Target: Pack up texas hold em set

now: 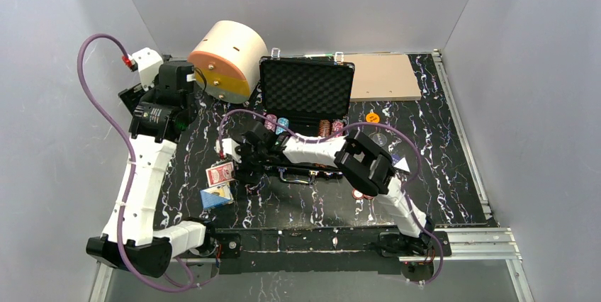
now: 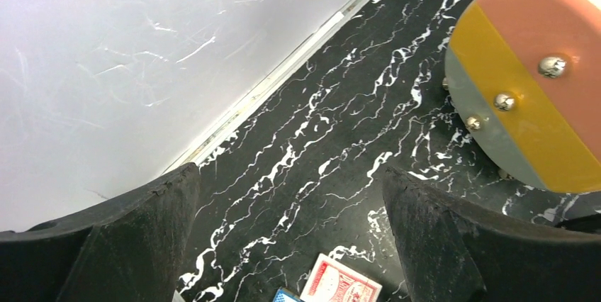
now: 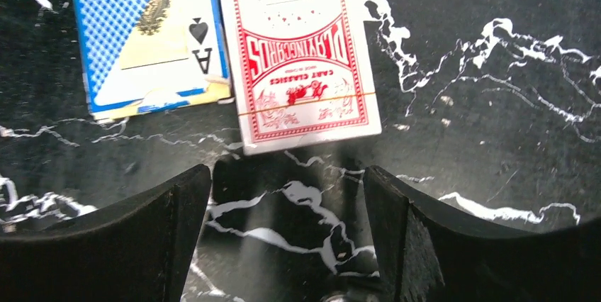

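The case (image 1: 306, 93) stands open at the table's (image 1: 453, 174) 12 o'clock, with chips (image 1: 329, 127) in its base. The red deck (image 3: 301, 54) and blue deck (image 3: 152, 32) lie side by side at the case's 8 o'clock (an ace of spades shows on the blue one). The right gripper (image 3: 287, 185) is spread wide and empty, the red deck at its 12 o'clock, just past the fingertips. The left gripper (image 2: 290, 181), also wide and empty, hangs over bare table, the cylinder (image 2: 531, 82) at its 2 o'clock.
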Controlling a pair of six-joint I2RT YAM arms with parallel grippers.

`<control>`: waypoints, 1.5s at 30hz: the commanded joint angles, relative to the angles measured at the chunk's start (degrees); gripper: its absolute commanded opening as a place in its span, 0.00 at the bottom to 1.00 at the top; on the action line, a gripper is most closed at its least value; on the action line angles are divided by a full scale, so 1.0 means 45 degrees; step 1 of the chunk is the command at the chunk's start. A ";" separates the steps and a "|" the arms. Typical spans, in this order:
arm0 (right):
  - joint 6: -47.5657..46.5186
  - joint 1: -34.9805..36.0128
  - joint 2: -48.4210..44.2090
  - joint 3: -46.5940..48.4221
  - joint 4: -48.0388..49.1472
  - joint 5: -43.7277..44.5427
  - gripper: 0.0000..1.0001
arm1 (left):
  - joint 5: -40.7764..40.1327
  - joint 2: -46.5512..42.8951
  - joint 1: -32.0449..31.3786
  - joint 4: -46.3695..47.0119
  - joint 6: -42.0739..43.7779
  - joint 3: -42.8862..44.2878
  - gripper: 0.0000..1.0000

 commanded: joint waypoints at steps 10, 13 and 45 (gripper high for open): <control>-0.1749 0.0018 0.2183 0.2869 0.1203 -0.0813 0.90 | 0.1858 0.0654 -0.0001 -0.0460 0.0205 0.1234 0.98; -0.2193 0.0018 0.2213 0.2777 0.0421 -0.1134 0.89 | 0.1953 0.0761 -0.0002 -0.0518 0.0196 0.1430 0.98; -0.2998 -0.0060 0.3996 0.5344 -0.2338 -0.0108 0.59 | 0.3286 0.1363 -0.0507 -0.1253 -0.0024 0.2597 0.96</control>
